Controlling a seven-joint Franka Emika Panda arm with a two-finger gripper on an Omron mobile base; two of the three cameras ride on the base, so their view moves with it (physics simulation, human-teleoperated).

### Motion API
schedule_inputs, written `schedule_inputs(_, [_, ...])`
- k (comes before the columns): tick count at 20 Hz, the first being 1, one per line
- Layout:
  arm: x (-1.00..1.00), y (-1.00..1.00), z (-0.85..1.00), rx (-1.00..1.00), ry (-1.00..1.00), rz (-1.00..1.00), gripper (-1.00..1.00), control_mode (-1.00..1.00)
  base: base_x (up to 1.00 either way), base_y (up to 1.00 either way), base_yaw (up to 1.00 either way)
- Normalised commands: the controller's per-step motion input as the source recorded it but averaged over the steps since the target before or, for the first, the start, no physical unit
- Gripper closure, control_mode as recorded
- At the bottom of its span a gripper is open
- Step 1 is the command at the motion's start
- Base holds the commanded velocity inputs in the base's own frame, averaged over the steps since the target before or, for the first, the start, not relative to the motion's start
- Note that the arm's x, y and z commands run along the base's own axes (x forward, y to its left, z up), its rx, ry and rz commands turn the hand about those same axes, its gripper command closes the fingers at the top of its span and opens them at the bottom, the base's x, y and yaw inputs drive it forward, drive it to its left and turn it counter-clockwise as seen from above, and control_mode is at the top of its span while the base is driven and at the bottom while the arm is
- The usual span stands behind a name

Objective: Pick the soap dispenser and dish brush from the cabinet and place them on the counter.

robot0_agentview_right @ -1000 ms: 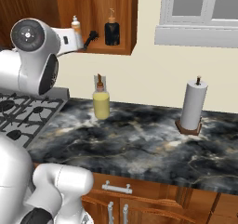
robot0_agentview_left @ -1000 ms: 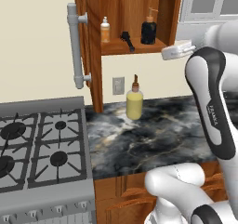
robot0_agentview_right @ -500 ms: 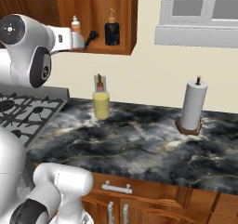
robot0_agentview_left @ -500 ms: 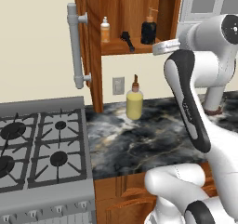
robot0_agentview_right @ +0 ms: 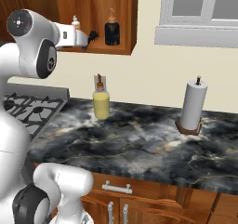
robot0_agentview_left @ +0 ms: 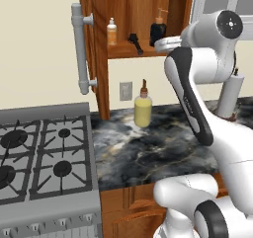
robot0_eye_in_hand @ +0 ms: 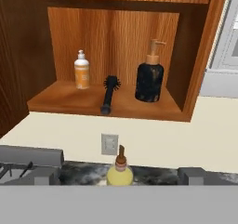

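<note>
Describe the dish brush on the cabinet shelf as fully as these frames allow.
The dish brush is all black, with a round bristled head and a straight handle. It lies flat on the wooden shelf of the open cabinet, head toward the back wall, handle end toward the front edge. It sits between a small orange bottle and the black soap dispenser, touching neither.

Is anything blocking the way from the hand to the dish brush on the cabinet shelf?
Nothing visible. The cabinet stands open and the dish brush lies at the shelf front, with the black soap dispenser and a small orange bottle flanking it.
</note>
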Motion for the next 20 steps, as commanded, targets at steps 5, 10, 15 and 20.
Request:
schedule_inputs(5, [0.41, 0.00, 0.00, 0.09, 0.06, 0.00, -1.00, -1.00, 0.00, 0.00, 0.00])
schedule_inputs(10, [0.40, 0.00, 0.00, 0.07, 0.03, 0.00, -1.00, -1.00, 0.00, 0.00, 0.00])
schedule_inputs(15, [0.37, 0.00, 0.00, 0.04, 0.00, 0.00, -1.00, -1.00, 0.00, 0.00, 0.00])
schedule_inputs(20, [0.40, 0.00, -0.09, 0.03, -0.01, 0.00, -1.00, -1.00, 0.00, 0.00, 0.00])
